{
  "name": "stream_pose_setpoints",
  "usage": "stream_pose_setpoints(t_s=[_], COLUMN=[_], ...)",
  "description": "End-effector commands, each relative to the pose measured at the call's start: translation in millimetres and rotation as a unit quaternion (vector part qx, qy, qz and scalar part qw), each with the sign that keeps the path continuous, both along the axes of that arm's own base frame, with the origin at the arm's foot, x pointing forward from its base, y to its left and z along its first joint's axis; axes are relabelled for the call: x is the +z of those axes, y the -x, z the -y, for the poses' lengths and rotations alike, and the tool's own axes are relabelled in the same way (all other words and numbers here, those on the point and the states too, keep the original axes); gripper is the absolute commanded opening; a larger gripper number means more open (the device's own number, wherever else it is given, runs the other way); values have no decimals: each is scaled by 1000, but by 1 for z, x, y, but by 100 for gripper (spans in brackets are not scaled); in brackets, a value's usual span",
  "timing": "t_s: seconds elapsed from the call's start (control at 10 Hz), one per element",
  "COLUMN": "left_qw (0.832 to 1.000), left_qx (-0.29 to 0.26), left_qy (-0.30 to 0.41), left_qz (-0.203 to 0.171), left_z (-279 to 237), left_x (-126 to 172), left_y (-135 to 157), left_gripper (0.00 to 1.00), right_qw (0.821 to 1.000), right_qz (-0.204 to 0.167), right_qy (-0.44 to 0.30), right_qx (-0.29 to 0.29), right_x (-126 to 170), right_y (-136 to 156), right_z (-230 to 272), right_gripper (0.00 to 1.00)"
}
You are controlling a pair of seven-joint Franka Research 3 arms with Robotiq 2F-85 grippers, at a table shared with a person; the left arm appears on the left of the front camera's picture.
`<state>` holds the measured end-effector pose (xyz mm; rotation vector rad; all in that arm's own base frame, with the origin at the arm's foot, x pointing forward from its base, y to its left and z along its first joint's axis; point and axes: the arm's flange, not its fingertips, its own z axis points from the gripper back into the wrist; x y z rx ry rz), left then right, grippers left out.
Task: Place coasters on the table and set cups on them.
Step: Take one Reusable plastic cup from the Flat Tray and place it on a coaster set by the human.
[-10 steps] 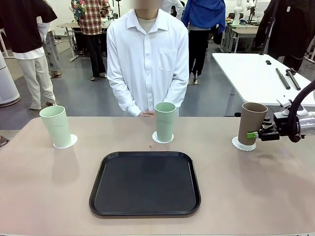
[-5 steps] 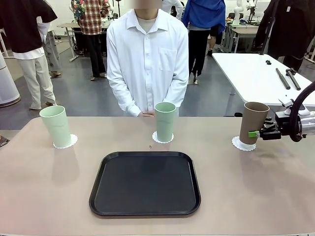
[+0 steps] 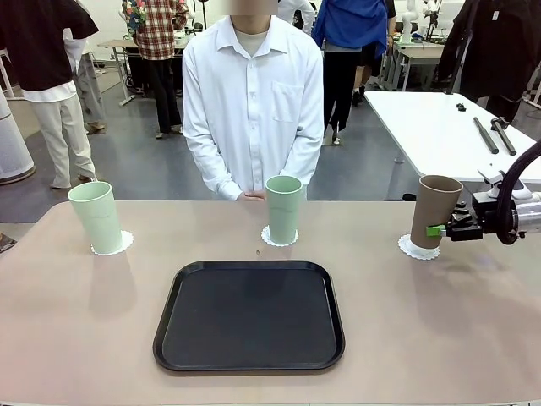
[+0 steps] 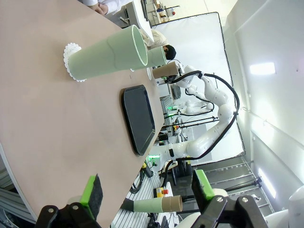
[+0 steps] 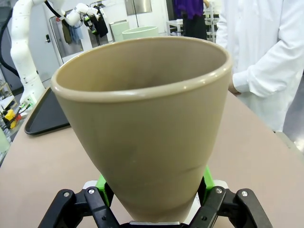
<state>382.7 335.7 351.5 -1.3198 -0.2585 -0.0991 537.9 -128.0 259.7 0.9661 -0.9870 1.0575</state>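
The wide beige-tan bench (image 3: 76,321) carries a black rounded-rectangle tray (image 3: 249,315) at its middle, and everything else is best placed from that tray. Beyond its far edge, in front of the person in a white shirt (image 3: 254,93), a tall pale green matte tumbler (image 3: 283,208) stands on a small white lacy paper coaster (image 3: 272,239). Far to the tray's left, a second pale green tumbler (image 3: 96,216) sits upright on its own scalloped coaster (image 3: 123,243).

Well to the tray's right, the tan-brown tapered tumbler (image 3: 434,211) stands on the third white doily (image 3: 408,249), with the right tool (image 3: 439,230) pinching its lower body, green pads (image 5: 101,183) pressed against both sides. The left tool (image 4: 147,187) hangs spread and empty above the bench's near-left part, well away from the tray.

The risk lies with the brown tumbler. It appears to lean slightly and to sit toward one side of its doily, though whether its base is fully down is hard to tell. If the right tool lets go while the base is tilted, the tall narrow shape could topple. If the pads drag as they part or pull back, the light paper doily could slide or crumple beneath it.
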Motion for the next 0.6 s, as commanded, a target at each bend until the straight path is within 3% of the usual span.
stream_pose_setpoints(t_s=[0.0,0.5], left_qw=[1000,1000], left_qx=[2,2], left_qy=[-5,-5], left_qz=[-4,-4], left_z=[0,0], left_x=[2,2], left_y=[1,1], left_gripper=[100,100], right_qw=[1000,1000], right_qz=[10,14], right_qy=[-17,-10], right_qx=[3,-1], right_x=[-5,-15], right_y=[-8,-12], right_z=[1,-1], right_gripper=[82,82])
